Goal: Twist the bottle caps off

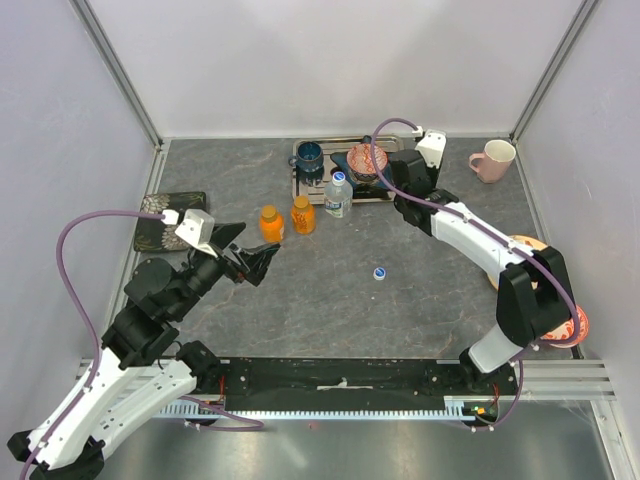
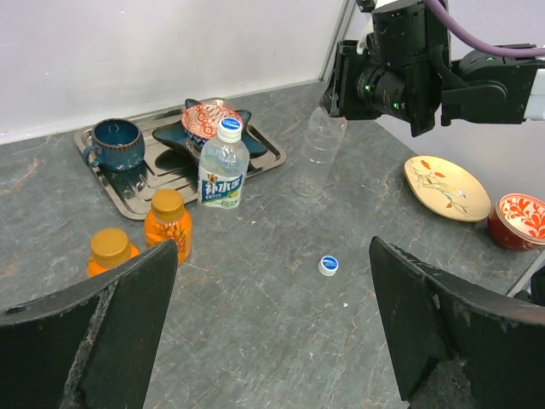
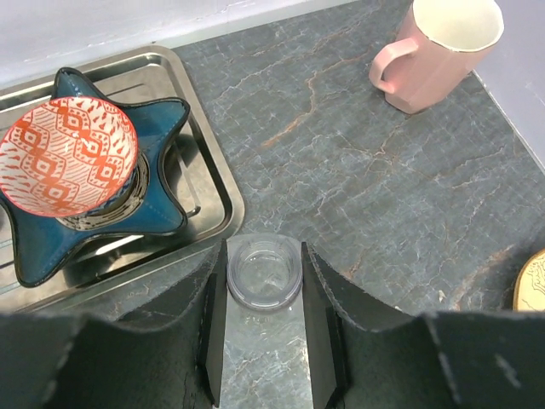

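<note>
The right tool (image 3: 264,256) is pinching the neck of the clear bottle (image 2: 319,152) at the far middle of the bench (image 1: 330,310), just right of the tray (image 1: 298,186); the wrist view is looking straight down into the bottle's open, uncapped mouth between the two fingers; the bottle is hanging roughly upright with its base down by the bench, though I cannot tell whether it is touching. A loose blue cap (image 1: 380,272) is lying alone on the bench, nearer than all the bottles and well apart from both tools. The left tool (image 1: 254,256) is hovering spread wide and gripping nothing, just near and left of the left orange bottle (image 1: 270,223); the right orange bottle (image 1: 302,214) is standing just beside that one, both wearing their orange tops. The labelled water bottle (image 1: 338,195) is standing at the tray's near edge, capped in blue; a blue mug (image 1: 309,157) is sitting in the tray; a pink mug (image 1: 492,160) is standing at the far right.
</note>
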Action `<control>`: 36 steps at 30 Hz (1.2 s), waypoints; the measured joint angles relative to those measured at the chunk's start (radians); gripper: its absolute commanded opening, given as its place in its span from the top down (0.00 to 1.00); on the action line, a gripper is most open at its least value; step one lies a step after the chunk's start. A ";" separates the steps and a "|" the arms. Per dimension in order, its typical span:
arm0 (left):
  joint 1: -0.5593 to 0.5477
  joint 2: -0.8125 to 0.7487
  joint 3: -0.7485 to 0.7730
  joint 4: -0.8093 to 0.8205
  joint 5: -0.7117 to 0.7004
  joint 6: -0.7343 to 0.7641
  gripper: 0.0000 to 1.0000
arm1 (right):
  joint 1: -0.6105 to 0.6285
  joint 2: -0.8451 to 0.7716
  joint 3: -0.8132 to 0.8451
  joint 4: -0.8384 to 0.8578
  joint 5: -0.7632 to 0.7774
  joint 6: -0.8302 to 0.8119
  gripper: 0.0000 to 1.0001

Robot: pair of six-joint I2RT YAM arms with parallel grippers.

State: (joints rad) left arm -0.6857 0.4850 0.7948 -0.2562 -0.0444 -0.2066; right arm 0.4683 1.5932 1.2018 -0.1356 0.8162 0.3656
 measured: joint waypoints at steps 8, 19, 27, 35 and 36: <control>0.000 0.002 -0.013 0.004 0.002 -0.007 0.00 | -0.014 0.014 0.016 0.006 -0.033 0.016 0.63; 0.000 0.026 -0.013 0.012 0.023 -0.012 0.01 | -0.017 0.014 0.054 -0.069 -0.115 0.042 0.46; 0.000 0.032 -0.013 0.025 0.028 -0.017 0.00 | -0.017 0.014 0.061 -0.105 -0.131 0.042 0.36; 0.000 0.044 -0.013 0.026 0.044 -0.018 0.00 | -0.017 0.014 0.079 -0.129 -0.141 0.043 0.31; 0.000 0.044 -0.013 0.026 0.046 -0.018 0.00 | -0.017 0.014 0.080 -0.131 -0.143 0.043 0.30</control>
State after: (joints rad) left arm -0.6857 0.5293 0.7822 -0.2302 0.0017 -0.2241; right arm 0.4515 1.6073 1.2823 -0.2665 0.6727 0.4088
